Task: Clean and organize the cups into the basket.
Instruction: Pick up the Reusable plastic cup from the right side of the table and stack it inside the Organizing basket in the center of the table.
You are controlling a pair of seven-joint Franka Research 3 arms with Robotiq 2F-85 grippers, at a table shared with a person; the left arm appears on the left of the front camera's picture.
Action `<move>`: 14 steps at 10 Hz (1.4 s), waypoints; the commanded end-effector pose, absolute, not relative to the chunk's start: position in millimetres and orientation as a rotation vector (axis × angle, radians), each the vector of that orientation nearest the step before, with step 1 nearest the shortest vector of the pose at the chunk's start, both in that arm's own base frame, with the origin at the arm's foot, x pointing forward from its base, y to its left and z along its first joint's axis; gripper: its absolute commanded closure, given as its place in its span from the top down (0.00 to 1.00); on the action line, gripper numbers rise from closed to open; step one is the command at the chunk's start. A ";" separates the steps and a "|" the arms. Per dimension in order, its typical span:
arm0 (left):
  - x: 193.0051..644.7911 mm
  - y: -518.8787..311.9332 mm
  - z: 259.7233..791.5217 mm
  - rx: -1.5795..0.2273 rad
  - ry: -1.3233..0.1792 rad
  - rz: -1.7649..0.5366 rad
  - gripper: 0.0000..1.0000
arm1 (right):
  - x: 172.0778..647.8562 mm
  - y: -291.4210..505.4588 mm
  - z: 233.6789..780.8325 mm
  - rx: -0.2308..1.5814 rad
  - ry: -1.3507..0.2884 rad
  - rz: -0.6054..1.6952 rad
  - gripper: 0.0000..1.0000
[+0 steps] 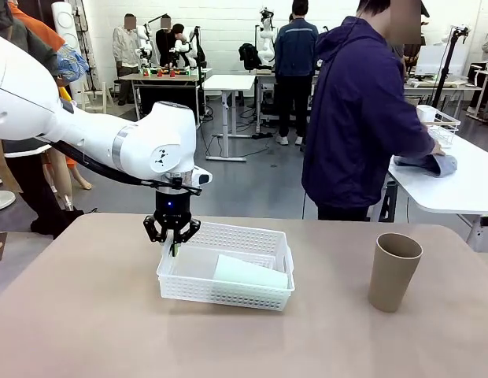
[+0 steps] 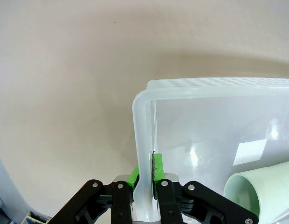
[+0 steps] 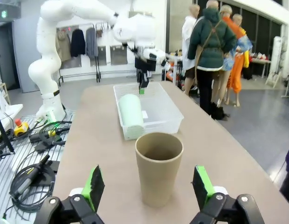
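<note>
The front camera is facing across the table (image 1: 86, 315) toward the person (image 1: 362, 118). Both wrist cameras are sharing the basket (image 2: 219, 86): the left is looking down closely, the right from afar.

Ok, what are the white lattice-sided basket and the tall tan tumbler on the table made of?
The white lattice-sided basket looks like moulded plastic: thin, glossy, slightly see-through walls. The tall tan tumbler is matte, without shine, perhaps plastic or fibre composite; I cannot tell which.

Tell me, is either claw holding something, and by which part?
The left gripper pinches the basket by its end wall; the right gripper, open, holds nothing.
</note>
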State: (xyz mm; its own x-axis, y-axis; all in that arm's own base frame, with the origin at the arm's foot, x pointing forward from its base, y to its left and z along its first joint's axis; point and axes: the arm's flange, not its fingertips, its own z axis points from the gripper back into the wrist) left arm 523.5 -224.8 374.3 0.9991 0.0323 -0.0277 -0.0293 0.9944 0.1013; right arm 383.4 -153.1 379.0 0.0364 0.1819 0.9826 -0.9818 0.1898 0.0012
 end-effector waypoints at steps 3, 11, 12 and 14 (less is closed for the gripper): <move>523.2 -224.4 376.2 0.101 0.025 0.031 0.00 | 418.9 -105.6 311.2 0.861 -1.031 1.187 1.00; 523.2 -224.4 376.2 0.101 0.025 0.031 0.00 | 456.2 -72.3 260.8 0.910 -0.942 1.218 1.00; 523.2 -224.4 376.2 0.101 0.025 0.031 0.00 | 458.2 -66.3 258.5 0.930 -0.944 1.236 1.00; 523.2 -224.4 376.2 0.101 0.025 0.031 0.00 | 463.0 -56.4 252.8 0.953 -0.932 1.257 1.00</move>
